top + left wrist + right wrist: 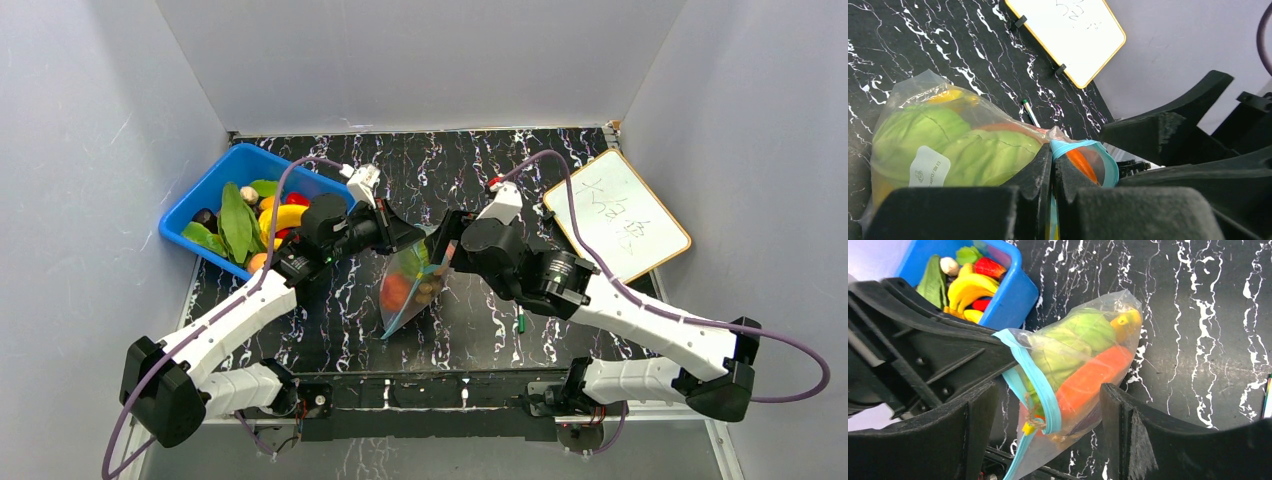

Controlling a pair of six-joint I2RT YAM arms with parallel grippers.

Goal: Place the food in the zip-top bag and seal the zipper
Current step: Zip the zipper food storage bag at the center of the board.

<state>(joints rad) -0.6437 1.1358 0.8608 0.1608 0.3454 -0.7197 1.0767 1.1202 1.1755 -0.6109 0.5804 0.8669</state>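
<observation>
The clear zip-top bag hangs tilted over the middle of the table. Inside it are a green cabbage-like piece, an orange piece and a bit of yellow. My left gripper is shut on the teal zipper at the bag's upper corner. The two zipper strips stand apart there, so the mouth gapes. My right gripper is open, one finger on each side of the bag's mouth end, apart from it. More food lies in the blue bin.
A whiteboard with a yellow rim lies at the back right. A small green pen lies on the black marbled table under the right arm. Grey walls close in the table on three sides.
</observation>
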